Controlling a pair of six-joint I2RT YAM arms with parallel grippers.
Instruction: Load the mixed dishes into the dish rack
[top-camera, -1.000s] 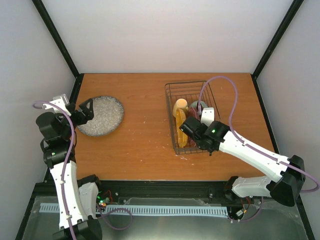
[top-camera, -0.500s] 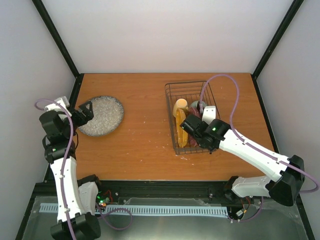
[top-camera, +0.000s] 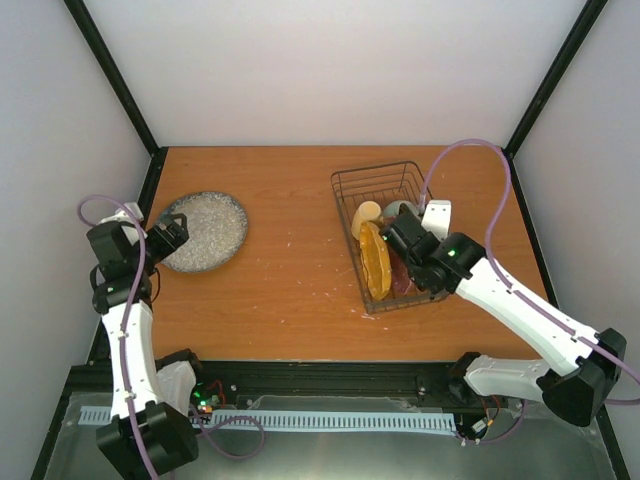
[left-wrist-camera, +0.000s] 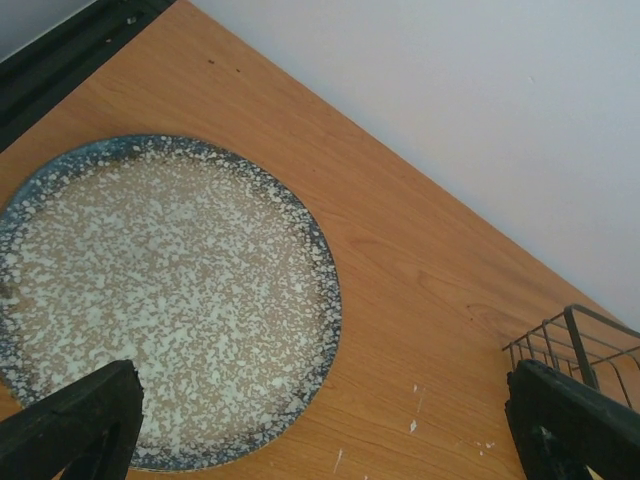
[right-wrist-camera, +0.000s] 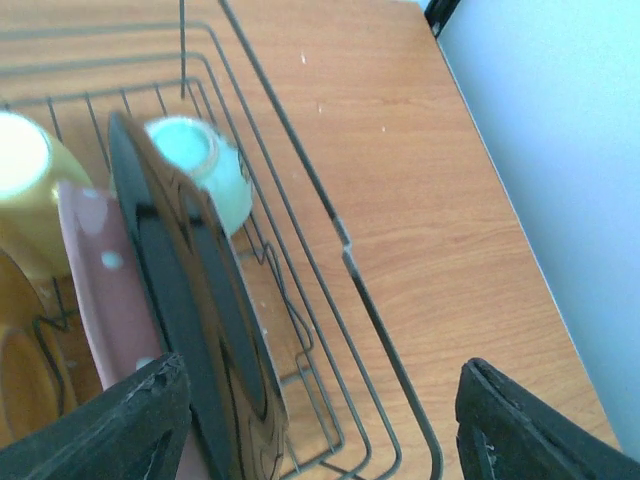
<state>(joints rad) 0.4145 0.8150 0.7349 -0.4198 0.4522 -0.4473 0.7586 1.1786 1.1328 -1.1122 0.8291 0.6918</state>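
While your left gripper (top-camera: 168, 236) sits spread at the nine-o'clock grey speckled plate (top-camera: 210, 228), your right gripper (top-camera: 398, 232) hangs released above the three-o'clock dish rack (top-camera: 372, 176).

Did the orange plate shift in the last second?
Yes. The orange plate tipped and slid right, toward the table's right edge, inside the rack.

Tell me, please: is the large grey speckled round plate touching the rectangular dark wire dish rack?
Apart. The top external view shows the grey speckled plate on the left, the wire dish rack on the right, bare wooden table between them.
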